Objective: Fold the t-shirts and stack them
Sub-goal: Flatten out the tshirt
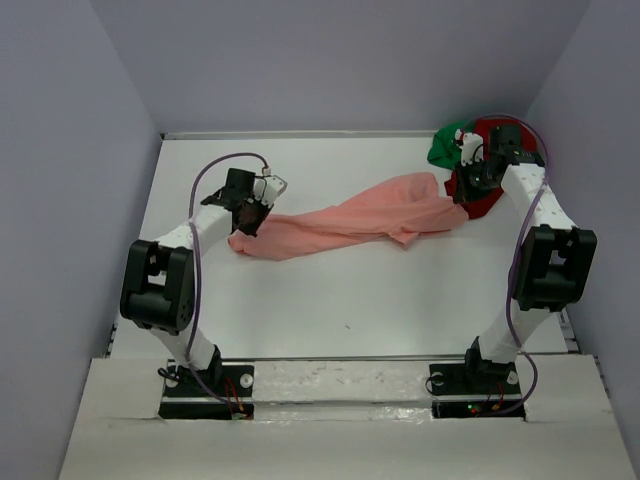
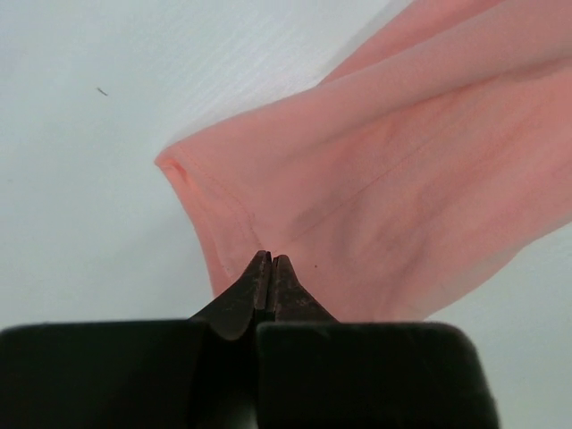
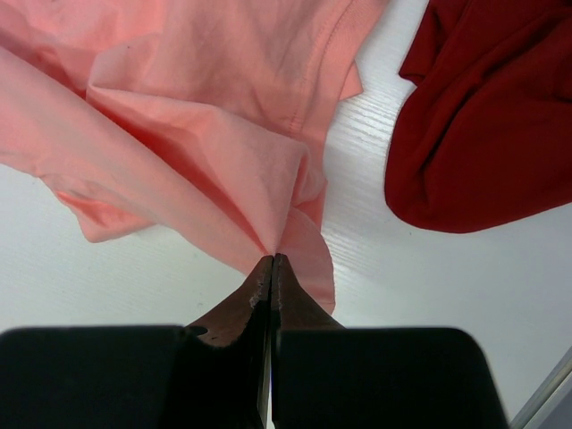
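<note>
While the salmon-pink t-shirt [image 1: 350,225] lies drawn out in a long, rumpled band across the middle of the white counter [image 1: 330,310], its right end is pinched by one hand. The left hand [image 1: 245,228] sits at the left end of the band with its two dark fingers pressed together over the cloth. In the left wrist view the tips meet just beside a stitched hem with pink fabric beneath them, and the hemmed corner juts out to the left over bare counter. The right hand [image 1: 463,192] is clamped on the right end. In the right wrist view its fingertips close on a gathered fold, from which the cloth fans out in deep creases. The band slants from nearer on the left to farther on the right, and it is wider and more bunched toward the right. Whether the pinched end is raised off the counter cannot be told. The dark red t-shirt [image 1: 486,203] lies crumpled in the far right corner, partly hidden by the right arm [image 1: 530,210]. In the right wrist view a strip of white counter shows between it and the pink one. The green t-shirt [image 1: 444,146] is bunched at the far edge, touching the left side of the dark red one.
</note>
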{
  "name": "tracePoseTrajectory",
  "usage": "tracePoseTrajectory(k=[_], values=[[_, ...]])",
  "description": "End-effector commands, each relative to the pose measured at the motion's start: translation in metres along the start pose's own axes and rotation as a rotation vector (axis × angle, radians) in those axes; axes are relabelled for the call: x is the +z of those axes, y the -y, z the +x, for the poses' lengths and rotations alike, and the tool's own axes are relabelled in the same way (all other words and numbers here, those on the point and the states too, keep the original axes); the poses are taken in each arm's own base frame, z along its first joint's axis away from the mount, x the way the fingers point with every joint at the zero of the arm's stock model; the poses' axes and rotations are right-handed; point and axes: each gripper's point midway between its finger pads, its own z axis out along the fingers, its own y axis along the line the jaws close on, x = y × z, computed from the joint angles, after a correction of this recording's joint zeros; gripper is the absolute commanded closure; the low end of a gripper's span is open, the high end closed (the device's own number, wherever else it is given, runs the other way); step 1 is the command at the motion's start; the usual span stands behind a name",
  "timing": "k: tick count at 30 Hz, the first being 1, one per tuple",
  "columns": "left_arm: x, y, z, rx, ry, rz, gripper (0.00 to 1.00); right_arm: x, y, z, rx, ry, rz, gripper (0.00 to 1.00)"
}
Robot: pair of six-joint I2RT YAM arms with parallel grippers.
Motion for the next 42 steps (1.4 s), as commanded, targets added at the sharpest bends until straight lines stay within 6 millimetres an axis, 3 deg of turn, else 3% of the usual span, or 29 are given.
tracePoseTrajectory(k=[1, 7, 10, 13, 18, 26, 42], values=[[-0.036, -0.015, -0.035, -0.003, 0.118, -0.064, 1.0, -0.015, 0.002, -0.013, -0.023, 0.052, 0.02, 1.0], [-0.056, -0.02, -0.052, -0.004, 0.177, -0.091, 1.0, -0.015, 0.001, -0.012, -0.023, 0.051, 0.015, 1.0], [-0.046, -0.017, -0.043, -0.002, 0.136, -0.079, 1.0, -0.015, 0.0, -0.013, -0.024, 0.054, 0.011, 1.0], [-0.029, -0.011, -0.021, -0.005, 0.071, -0.066, 1.0, -0.015, 0.001, -0.011, -0.026, 0.049, 0.016, 1.0], [-0.018, -0.01, -0.007, -0.006, 0.035, -0.073, 0.8, -0.013, 0.002, -0.009, -0.028, 0.041, 0.018, 1.0], [-0.014, -0.003, -0.006, -0.025, 0.01, -0.031, 0.77, -0.012, 0.002, -0.009, -0.026, 0.037, 0.015, 1.0], [-0.009, -0.016, 0.0, -0.066, -0.026, -0.085, 0.68, -0.009, 0.002, -0.004, -0.028, 0.024, 0.01, 1.0]])
